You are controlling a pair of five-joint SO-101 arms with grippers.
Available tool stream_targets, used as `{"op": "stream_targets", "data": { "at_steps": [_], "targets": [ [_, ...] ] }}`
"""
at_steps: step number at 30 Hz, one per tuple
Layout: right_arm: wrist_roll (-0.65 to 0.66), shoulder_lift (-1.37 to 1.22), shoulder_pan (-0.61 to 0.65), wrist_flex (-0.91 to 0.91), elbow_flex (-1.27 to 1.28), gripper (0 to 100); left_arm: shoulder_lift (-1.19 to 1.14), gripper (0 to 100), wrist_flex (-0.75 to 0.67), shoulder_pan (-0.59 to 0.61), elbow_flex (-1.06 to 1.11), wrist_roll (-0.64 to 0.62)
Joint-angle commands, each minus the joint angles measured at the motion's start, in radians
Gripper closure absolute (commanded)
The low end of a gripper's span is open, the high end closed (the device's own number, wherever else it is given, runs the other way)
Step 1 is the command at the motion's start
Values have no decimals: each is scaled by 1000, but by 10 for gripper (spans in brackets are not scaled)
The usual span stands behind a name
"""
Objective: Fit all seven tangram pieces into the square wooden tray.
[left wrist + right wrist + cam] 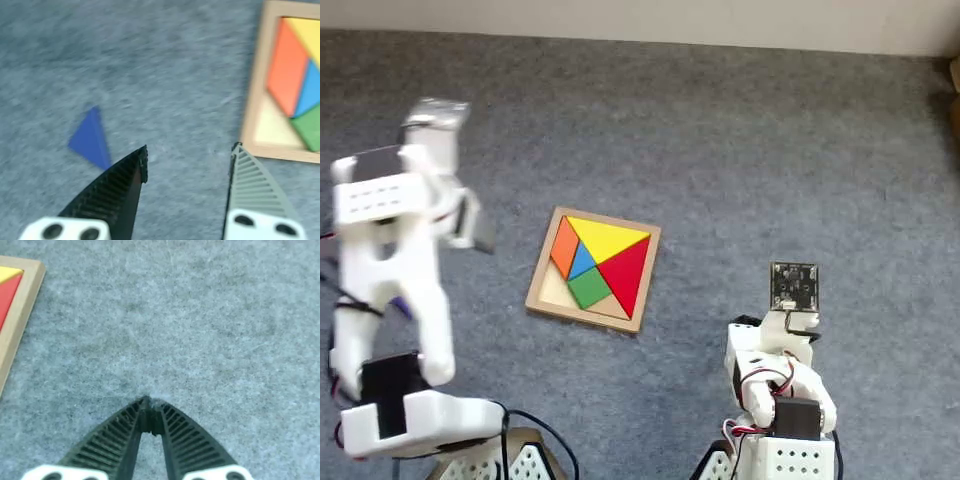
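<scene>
Blue triangle [90,137], grey felt [150,60] (mottled), tan tray [260,75]

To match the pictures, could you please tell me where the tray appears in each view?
High view: tray at the picture's centre.
Left wrist view: tray just beyond the open left tool.
Right wrist view: tray corner, aside from the shut right tool.
Shared landmark: yellow piece in the tray.

Left wrist view: tray [248,100] runs off the top & right edges, and the blue triangle [90,137] on the carpet [150,60] is smeared, edges soft. Right wrist view: tray cut by the pic's edge, just a corner w/ slivers of red piece [6,295] & yellow piece [7,274]. High view: left gripper [472,225] blurred, outline unclear.
</scene>
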State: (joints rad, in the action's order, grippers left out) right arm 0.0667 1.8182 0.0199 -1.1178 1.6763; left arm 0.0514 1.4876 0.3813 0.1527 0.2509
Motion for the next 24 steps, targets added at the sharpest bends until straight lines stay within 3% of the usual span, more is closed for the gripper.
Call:
{"op": "stream_targets", "data": {
  "at_steps": [1, 5, 11, 24],
  "targets": [
    [8, 4, -13, 10, 102, 980, 7, 729, 9, 180, -28, 141],
    [6, 4, -13, 10, 102, 980, -54, 729, -34, 280, -31, 258],
    [6, 5, -13, 10, 102, 980, -188, 729, -133, 323, -36, 397],
    [5, 5, -13, 10, 102, 980, -361, 707, -325, 364, -36, 430]
  ]
}}
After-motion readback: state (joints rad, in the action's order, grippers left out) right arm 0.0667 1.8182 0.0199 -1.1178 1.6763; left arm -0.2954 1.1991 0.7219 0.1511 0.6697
